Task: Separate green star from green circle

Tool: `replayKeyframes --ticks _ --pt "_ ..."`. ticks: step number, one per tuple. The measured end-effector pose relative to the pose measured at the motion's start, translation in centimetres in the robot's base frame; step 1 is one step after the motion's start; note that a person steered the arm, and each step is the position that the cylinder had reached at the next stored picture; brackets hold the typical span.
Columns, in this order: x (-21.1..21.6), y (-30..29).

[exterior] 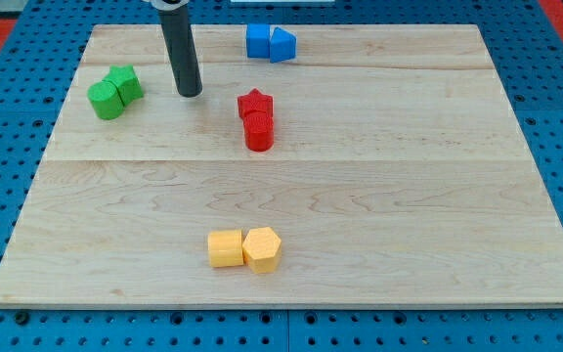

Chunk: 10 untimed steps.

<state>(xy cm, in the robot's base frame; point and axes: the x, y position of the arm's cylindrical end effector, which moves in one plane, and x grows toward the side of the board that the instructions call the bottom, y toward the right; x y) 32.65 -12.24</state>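
The green star [124, 82] sits near the worktop's [360, 196] upper left corner in the view, touching the green circle [106, 100], which lies just below and to its left. Both look like small, rigid, light blocks that should slide easily on the smooth wood; a push is best placed against the star's side next to the seam, so the circle stays put. The star shows lobed edges, the circle a rounded one. My tip [190, 93] rests on the board just right of the pair, apart from both. There are no fingers; the rod holds nothing. Further out lie a red pair [257, 119], a blue pair [270, 43] and a yellow pair [244, 248].
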Motion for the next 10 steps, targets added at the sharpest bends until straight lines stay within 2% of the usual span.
replayKeyframes --ticks 3,4,5,6,7,8,10 --pt "1.0 0.4" --pt "3.1 -2.7" --pt "4.9 -12.0" --pt "5.3 -15.8" --pt "4.3 -15.0" --pt "1.3 -12.9" --pt "-4.8 -4.8"
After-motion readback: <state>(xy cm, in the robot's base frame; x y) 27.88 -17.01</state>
